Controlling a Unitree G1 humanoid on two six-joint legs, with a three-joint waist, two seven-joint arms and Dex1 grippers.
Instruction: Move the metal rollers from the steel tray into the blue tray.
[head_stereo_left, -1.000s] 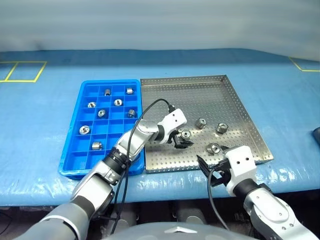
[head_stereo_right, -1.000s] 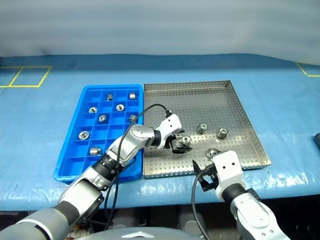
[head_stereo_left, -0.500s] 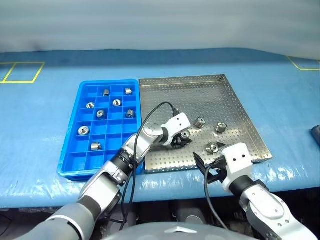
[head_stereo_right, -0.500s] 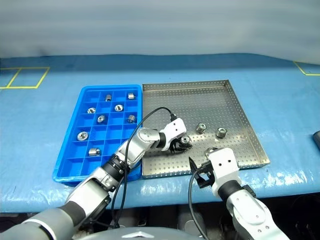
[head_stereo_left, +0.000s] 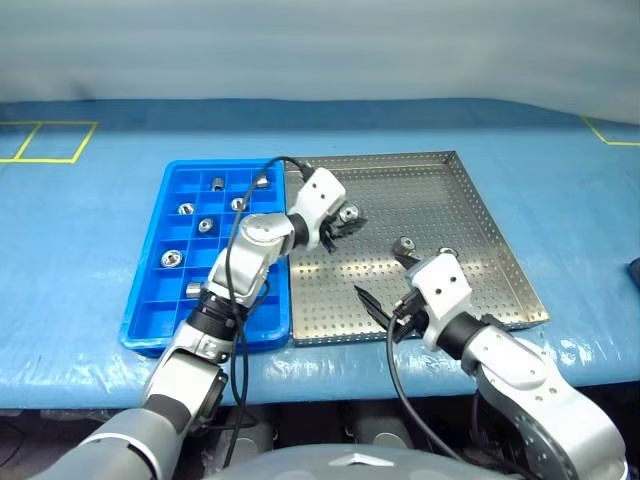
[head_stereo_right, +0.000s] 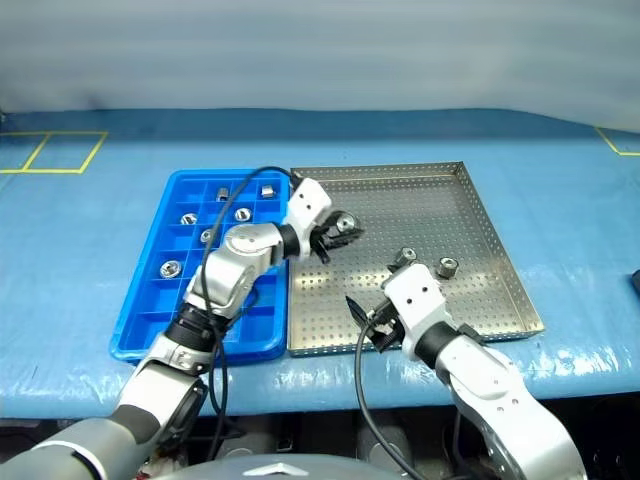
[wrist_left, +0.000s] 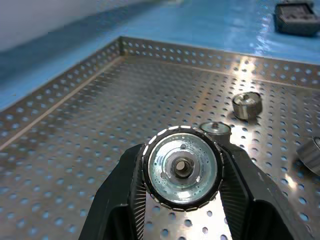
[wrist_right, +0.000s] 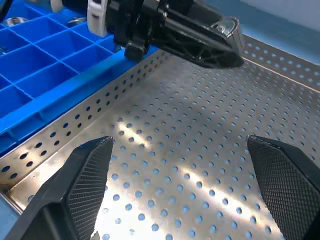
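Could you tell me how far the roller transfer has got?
Several rollers already sit in the blue tray. The left hand holds one roller above the steel tray. Two or three loose rollers remain there; the right hand is open.

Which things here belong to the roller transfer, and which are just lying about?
Job: left gripper shut on a metal roller; loose rollers; steel tray; blue tray.
Lying about: yellow floor markings; dark object beyond the tray.
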